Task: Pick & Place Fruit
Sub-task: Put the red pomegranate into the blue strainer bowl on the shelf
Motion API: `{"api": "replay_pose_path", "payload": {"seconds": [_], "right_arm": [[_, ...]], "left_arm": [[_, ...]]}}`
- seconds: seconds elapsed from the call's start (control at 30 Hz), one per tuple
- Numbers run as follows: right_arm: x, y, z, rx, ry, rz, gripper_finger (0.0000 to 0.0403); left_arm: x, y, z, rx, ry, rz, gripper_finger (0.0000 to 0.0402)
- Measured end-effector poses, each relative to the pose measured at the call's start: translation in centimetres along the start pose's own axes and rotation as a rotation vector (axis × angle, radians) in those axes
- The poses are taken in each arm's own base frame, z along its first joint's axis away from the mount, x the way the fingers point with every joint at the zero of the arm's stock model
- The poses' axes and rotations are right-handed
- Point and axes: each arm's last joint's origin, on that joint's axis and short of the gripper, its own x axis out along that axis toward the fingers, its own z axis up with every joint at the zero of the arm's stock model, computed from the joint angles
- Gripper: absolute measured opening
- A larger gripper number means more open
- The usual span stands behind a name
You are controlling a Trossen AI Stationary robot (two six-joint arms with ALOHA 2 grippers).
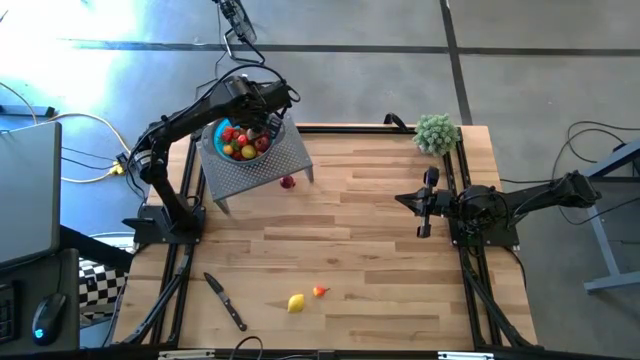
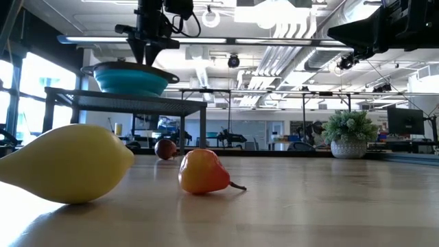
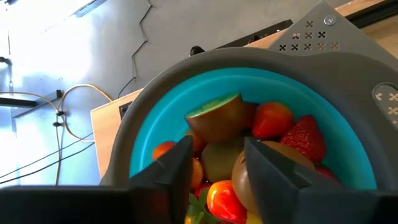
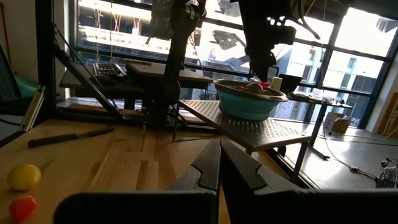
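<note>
A teal bowl (image 1: 224, 140) heaped with several small fruits (image 3: 273, 121) stands on a perforated grey metal stand (image 1: 270, 165) at the table's far left. My left gripper (image 1: 258, 122) hangs just above the bowl, pointing down into it, open, with nothing between its fingers (image 3: 177, 165). A dark maroon fruit (image 1: 288, 182) lies on the table beside the stand. Near the front edge lie a yellow fruit (image 1: 296, 302) and an orange-red fruit (image 1: 320, 291). My right gripper (image 1: 425, 215) rests shut at the table's right, pointing level.
A black-handled knife (image 1: 225, 300) lies near the front left. A fuzzy pale green plant (image 1: 436, 132) stands at the far right corner. Black frame rails run along both table sides. Bare wood lies between the two arms.
</note>
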Motion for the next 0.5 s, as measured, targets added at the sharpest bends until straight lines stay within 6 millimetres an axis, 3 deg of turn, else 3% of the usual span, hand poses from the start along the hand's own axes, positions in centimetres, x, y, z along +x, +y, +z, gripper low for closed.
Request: {"api": "replay_pose_path", "payload": {"seconds": [0.27, 0.5], "right_arm": [[0.00, 0.00, 0.00, 0.000, 0.000, 0.000, 0.0002], [0.00, 0.00, 0.00, -0.002, 0.000, 0.000, 0.0002]], "left_arm": [[0.00, 0.00, 0.00, 0.000, 0.000, 0.000, 0.0062], [-0.01, -0.28, 0.24, -0.021, -0.008, -0.043, 0.0038]]}}
